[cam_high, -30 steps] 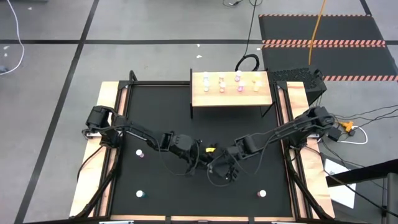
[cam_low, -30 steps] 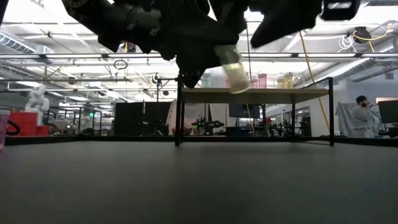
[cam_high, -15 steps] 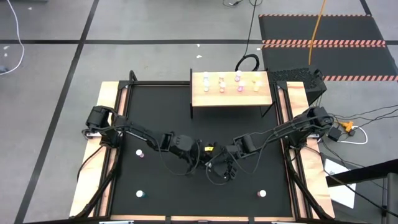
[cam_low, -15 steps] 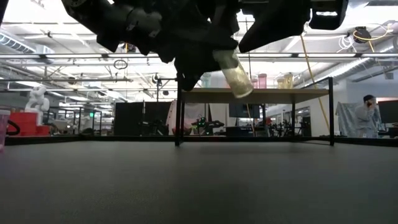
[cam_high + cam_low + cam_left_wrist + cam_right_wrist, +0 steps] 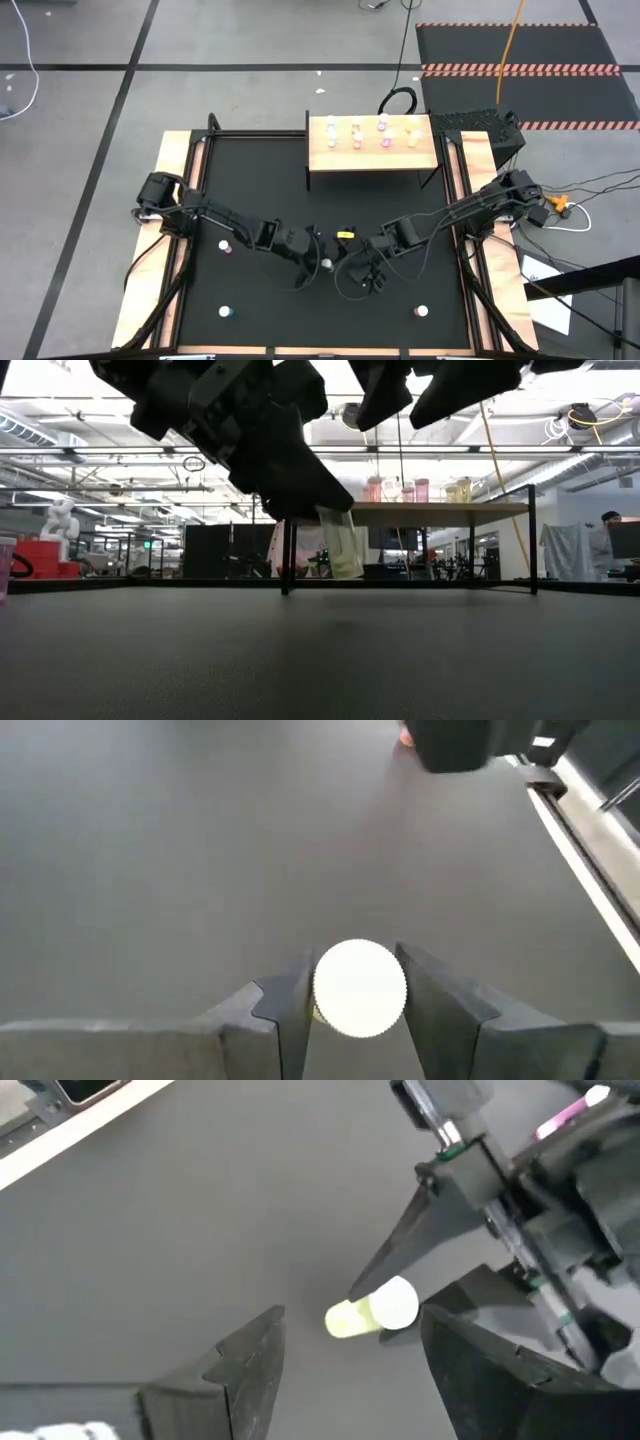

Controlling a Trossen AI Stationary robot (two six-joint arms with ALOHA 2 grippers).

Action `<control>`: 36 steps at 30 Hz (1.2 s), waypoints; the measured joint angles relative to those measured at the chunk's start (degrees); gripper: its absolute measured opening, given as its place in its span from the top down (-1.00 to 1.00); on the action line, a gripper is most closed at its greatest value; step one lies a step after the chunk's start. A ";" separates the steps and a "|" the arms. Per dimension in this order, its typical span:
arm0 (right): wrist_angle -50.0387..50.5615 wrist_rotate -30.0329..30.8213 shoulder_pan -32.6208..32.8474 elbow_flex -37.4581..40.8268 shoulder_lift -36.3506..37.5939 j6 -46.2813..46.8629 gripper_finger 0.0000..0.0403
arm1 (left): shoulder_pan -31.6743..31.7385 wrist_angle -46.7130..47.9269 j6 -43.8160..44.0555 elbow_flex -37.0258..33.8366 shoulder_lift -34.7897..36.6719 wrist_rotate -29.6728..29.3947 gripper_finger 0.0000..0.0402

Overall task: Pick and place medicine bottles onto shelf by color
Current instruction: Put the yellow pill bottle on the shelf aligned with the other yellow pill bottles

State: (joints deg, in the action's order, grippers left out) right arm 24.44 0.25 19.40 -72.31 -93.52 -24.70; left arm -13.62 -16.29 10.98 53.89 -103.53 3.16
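Holding a yellow bottle (image 5: pixel 370 1312) tight, the left gripper (image 5: pixel 322 262) hangs mid-table; the right gripper (image 5: pixel 352 272), at three o'clock of it, gapes empty.

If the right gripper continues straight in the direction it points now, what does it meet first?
Probably the yellow bottle held by the left gripper; it lies directly ahead of the open right gripper, though depth is unclear.

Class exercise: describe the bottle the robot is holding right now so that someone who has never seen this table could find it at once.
Start at the black table and look to its middle, in front of the light-wood shelf, where the two dark arms meet. There the left gripper pinches a yellow medicine bottle with a white cap. Unlike the other bottles, it hangs in the air, touching neither table nor shelf.
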 joint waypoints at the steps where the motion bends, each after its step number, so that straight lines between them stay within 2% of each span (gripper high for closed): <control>1: 0.27 0.08 0.16 0.00 0.00 0.32 -0.12 | -0.23 0.12 -0.06 0.00 0.00 -0.48 0.30; 10: 0.65 0.13 0.39 0.00 0.00 2.14 -0.12 | -1.45 10.34 -1.49 0.02 0.38 -2.26 0.30; 17: -3.59 -0.20 0.37 0.00 -0.22 1.90 -0.12 | -1.91 9.97 -1.40 0.00 0.35 -4.44 0.25; 26: -7.40 -0.79 -0.78 0.97 -0.94 1.55 -0.12 | -1.84 8.01 -1.28 0.00 0.68 -5.13 -0.27; 28: -8.23 -3.15 -2.03 1.45 -2.09 2.48 -0.12 | -1.82 8.58 -0.19 0.00 2.21 -5.11 -0.38; 32: -13.71 -7.39 -4.77 1.51 -6.44 10.81 -0.12 | -1.62 17.72 2.03 0.01 10.28 -5.11 -0.56; 36: -19.96 -7.96 -5.91 1.51 -10.26 15.10 -0.13 | -1.61 28.86 4.13 0.01 20.21 -5.35 -0.68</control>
State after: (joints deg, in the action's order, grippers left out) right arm 4.48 -7.71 13.49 -70.80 -103.77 -9.60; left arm -15.23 12.57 15.11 53.90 -83.31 -2.19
